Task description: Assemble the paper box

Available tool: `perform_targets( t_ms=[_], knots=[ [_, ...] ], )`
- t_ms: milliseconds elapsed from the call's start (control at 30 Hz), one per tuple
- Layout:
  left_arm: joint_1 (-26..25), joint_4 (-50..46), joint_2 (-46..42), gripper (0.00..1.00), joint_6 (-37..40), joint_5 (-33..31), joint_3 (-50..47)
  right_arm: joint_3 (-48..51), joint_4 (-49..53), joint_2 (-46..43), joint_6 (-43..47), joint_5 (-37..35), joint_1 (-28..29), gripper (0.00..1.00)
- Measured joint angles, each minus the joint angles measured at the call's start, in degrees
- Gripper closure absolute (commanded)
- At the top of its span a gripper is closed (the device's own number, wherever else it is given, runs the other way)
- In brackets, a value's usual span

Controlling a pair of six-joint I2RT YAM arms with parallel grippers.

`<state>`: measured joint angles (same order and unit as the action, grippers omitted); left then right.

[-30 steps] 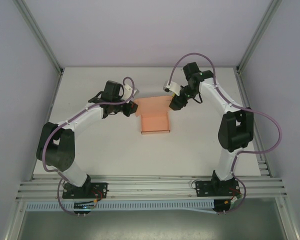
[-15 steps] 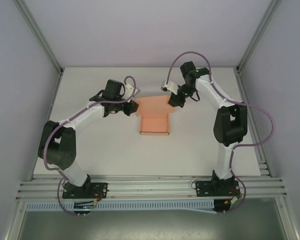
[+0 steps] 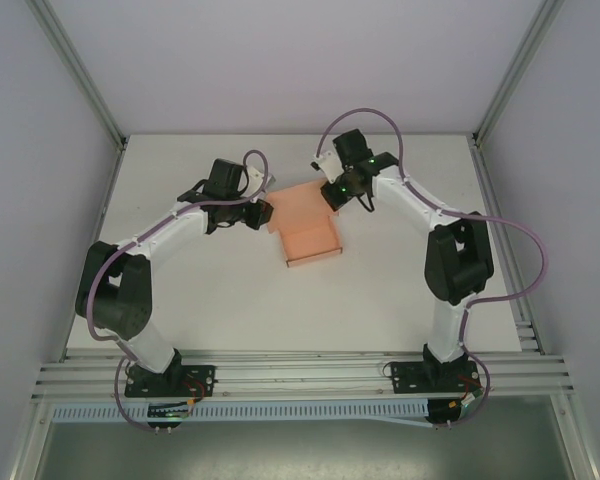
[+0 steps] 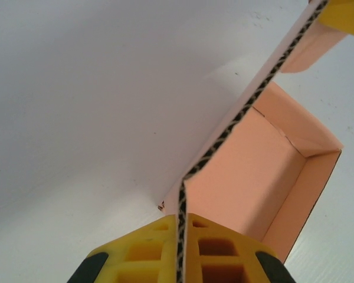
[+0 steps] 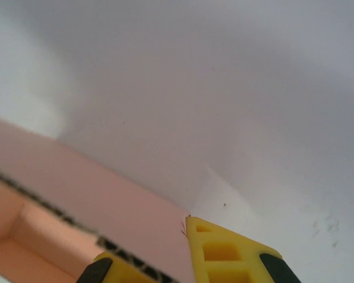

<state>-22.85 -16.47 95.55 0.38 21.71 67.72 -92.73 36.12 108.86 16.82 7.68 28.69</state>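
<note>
The paper box point(image 3: 307, 228) is salmon-pink cardboard, an open tray with a long back flap, lying mid-table. My left gripper point(image 3: 263, 214) is shut on the flap's left end; in the left wrist view the yellow fingers point(image 4: 147, 250) clamp the speckled cardboard edge, with the paper box's open inside point(image 4: 265, 171) to the right. My right gripper point(image 3: 331, 194) is shut on the flap's right end. In the right wrist view the paper box's flap point(image 5: 100, 194) runs between the yellow fingers point(image 5: 224, 253). The right gripper's yellow finger point(image 4: 345, 12) shows at the flap's far end.
The white table point(image 3: 210, 300) spreads out around the box. Grey walls and metal frame posts point(image 3: 80, 75) close in the back and sides. The arm bases stand on the rail point(image 3: 300, 375) at the near edge.
My right gripper has shut on the flap's right end and swung left with it. The box has turned slightly and shifted left. The left gripper keeps its hold.
</note>
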Motion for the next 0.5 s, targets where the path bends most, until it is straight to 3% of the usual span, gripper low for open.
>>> perform_targets(
  t_ms=[233, 500],
  knots=[
    [-0.11, 3.19, 0.0, 1.0, -5.64, -1.86, -0.07, 9.2, -9.35, -4.66, -22.64, -6.82, 3.21, 1.0],
    [-2.99, 9.99, 3.15, 1.0, -12.24, -6.88, 0.02, 17.79, -21.81, -7.17, -40.02, -16.98, 4.94, 1.0]
  ],
)
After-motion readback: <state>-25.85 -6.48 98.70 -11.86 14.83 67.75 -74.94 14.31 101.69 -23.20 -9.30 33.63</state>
